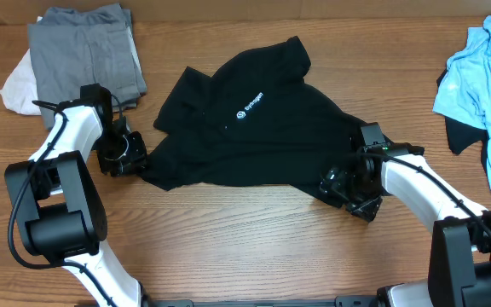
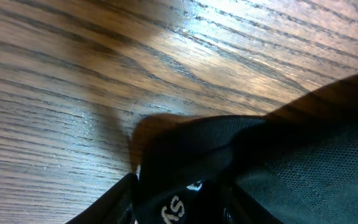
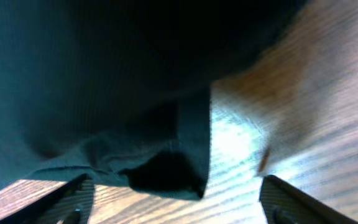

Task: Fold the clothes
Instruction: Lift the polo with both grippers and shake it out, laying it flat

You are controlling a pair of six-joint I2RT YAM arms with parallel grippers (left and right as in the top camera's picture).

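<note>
Left fingers (image 1: 124, 157): at the near-left edge of the black shirt (image 1: 254, 141), low over the wood. In the wrist view a bunched fold of black fabric with white lettering runs in between them and sits raised off the wood, with a shadow under it. They are part open, not yet clamped on that fold.
Right fingers (image 1: 346, 188): at the near-right corner of the black shirt. In the wrist view both tips stand wide apart at the bottom corners of the frame. The shirt's hem lies on the wood between them and neither tip is seen touching it. They are apart, with nothing held.
Worktop (image 1: 245, 247): brown wood with a strong grain. It carries all the garments.
Black shirt: middle of the worktop, between the two arms. It is crumpled rather than flat. The near hem runs roughly from the left fingers across to the right fingers, and one part sticks out toward the far side.
White logo (image 1: 248, 108): on the black shirt, facing up, on its far half. Too small to read from overhead.
Grey garment (image 1: 83, 51): far-left corner, folded into a rough rectangle, apart from the black shirt.
White garment (image 1: 20, 85): under the grey garment, showing past its left edge.
Light blue garment (image 1: 484, 77): far-right edge, crumpled, partly cut off by the frame, well apart from the black shirt.
</note>
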